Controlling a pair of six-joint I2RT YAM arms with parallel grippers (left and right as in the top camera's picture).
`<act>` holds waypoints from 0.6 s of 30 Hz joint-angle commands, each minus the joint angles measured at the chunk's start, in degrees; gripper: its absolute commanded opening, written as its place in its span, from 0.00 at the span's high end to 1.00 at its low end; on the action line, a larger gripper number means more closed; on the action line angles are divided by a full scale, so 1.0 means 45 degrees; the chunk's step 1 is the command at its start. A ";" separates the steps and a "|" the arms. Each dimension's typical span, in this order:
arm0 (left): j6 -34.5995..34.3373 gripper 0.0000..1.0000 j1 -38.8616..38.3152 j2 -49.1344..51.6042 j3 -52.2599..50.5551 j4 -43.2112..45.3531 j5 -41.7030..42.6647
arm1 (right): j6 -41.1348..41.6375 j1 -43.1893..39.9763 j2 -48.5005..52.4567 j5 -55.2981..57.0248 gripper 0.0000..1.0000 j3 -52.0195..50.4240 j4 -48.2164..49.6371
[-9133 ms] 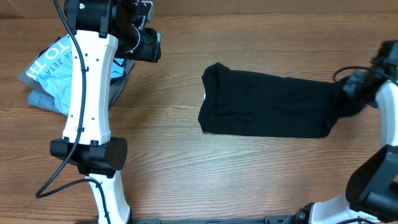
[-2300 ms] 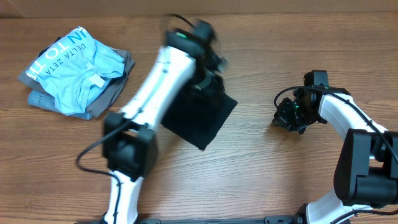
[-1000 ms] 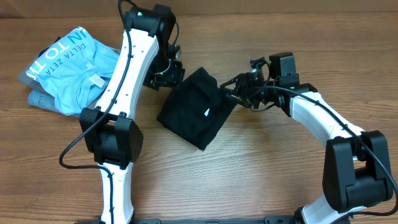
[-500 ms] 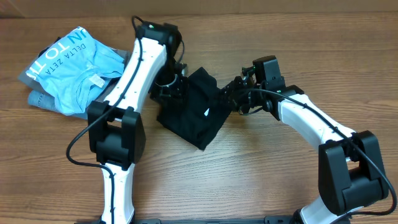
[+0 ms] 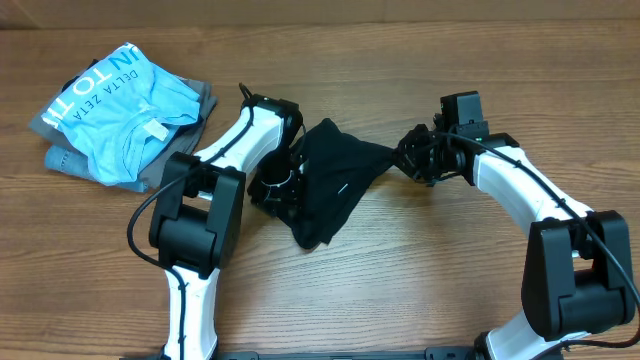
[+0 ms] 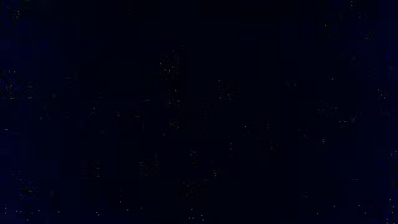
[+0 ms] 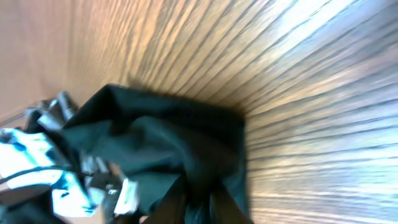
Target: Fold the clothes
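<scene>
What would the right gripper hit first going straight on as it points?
The black garment: the right gripper seems to pinch its corner. Past the cloth, roughly in line, sits the left gripper; depth is unclear.

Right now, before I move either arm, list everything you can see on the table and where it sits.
black garment: one, black, bunched at the table's centre between the two grippers
light blue shirt: one, light blue with white lettering, on top of the pile at the far left
grey clothes: count unclear, grey, under the light blue shirt
table: one, brown wood grain, under everything
left gripper: one, black, at the garment's left edge; jaws hidden, its wrist view is all dark
right gripper: one, black, at the garment's right corner, closed on the fabric
</scene>
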 commanded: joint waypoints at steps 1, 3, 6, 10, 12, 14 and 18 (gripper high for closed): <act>-0.0019 0.47 0.0102 -0.0015 -0.0141 -0.0087 0.0238 | -0.2220 0.0000 0.0015 0.0879 0.47 0.0228 0.0457; 0.0204 0.47 0.0102 -0.0063 0.0267 -0.0466 0.0588 | -0.3249 -0.0015 0.0005 0.0627 0.46 0.0228 0.0481; 0.0627 0.46 0.0102 -0.0223 0.1360 -0.1243 0.1200 | -0.4784 -0.0063 -0.0087 -0.0272 0.47 0.0228 0.0151; 0.0884 0.45 0.0102 -0.0563 0.3196 -0.2200 0.1477 | -0.5731 -0.0034 -0.0355 -0.1564 0.48 0.0228 -0.0816; 0.0889 0.42 0.0107 -0.0738 0.4216 -0.2555 0.1462 | -0.5965 0.0073 -0.0525 -0.2200 0.50 0.0228 -0.1438; 0.0879 0.36 0.0160 -0.0855 0.5270 -0.2773 0.1360 | -0.6261 0.0296 -0.0724 -0.2749 0.51 0.0228 -0.2118; 0.0874 0.22 0.0384 -0.0894 0.6785 -0.2798 0.0636 | -0.6173 0.1384 -0.0971 -0.2890 0.51 0.0228 -0.3721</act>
